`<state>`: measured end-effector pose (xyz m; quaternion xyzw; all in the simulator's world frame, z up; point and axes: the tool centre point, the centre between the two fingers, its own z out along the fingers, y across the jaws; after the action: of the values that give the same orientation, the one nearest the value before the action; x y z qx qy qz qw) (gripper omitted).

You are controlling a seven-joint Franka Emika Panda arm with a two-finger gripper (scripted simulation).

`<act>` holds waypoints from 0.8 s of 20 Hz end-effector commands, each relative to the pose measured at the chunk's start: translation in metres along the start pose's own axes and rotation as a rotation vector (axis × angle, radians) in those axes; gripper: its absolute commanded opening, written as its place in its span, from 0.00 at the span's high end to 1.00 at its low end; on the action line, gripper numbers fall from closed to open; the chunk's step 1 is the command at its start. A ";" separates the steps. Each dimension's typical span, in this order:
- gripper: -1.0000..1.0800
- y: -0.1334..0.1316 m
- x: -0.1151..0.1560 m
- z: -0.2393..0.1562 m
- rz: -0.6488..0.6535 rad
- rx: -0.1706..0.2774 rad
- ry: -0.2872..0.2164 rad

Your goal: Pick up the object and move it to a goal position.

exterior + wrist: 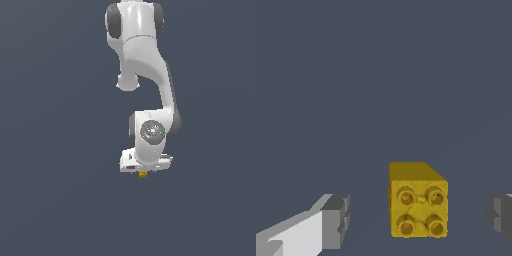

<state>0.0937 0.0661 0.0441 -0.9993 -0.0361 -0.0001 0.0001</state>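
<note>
The white arm [145, 75] comes down from the top of the exterior view, over a plain dark grey floor [50, 200]. At its lower end is the gripper [418, 220], with its fingers [336, 220] spread wide apart. The yellow block [417, 207] sits between the two fingers and touches neither of them. Four round studs are on its face. In the exterior view it shows just under the gripper.

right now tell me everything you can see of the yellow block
The yellow block is a small gold-yellow brick, plastic-looking, with four round studs in a two-by-two square on the face toward the wrist camera. It sits between the open jaws of the gripper, gaps on both sides, so nothing grips it. In the exterior view it peeks out under the gripper.
</note>
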 end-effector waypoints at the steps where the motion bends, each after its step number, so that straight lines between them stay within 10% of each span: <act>1: 0.04 0.000 -0.001 0.014 0.000 0.000 -0.001; 8: 0.04 0.000 0.001 0.022 0.000 0.000 0.000; 9: 1.00 0.000 0.001 0.022 0.000 0.000 0.000; 16: 1.00 0.000 0.001 0.022 0.000 0.000 0.000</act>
<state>0.0944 0.0663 0.0218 -0.9993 -0.0364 0.0003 0.0000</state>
